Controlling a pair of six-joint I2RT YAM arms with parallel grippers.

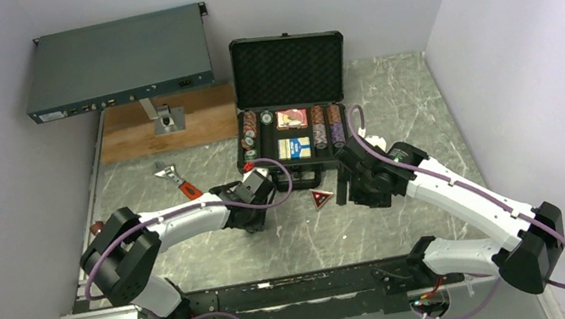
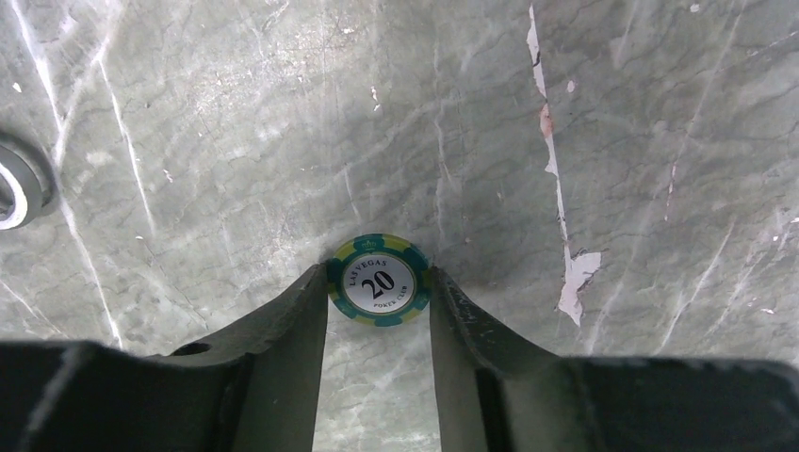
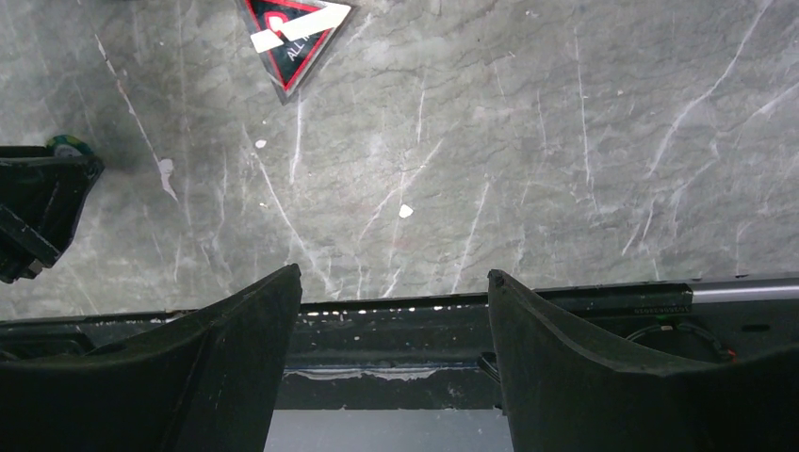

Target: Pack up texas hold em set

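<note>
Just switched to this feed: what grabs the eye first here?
The open black case stands at the back of the table, with rows of chips in its foam tray. In front of it, the left gripper pinches a green 20 chip by its edges. A red triangular token lies loose between the arms, near the open, empty right gripper.

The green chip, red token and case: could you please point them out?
green chip (image 2: 380, 280), left wrist view, white centre label.
red token (image 1: 320, 198), top external view, its middle.
case (image 1: 289, 68), top external view, lid foam.
</note>
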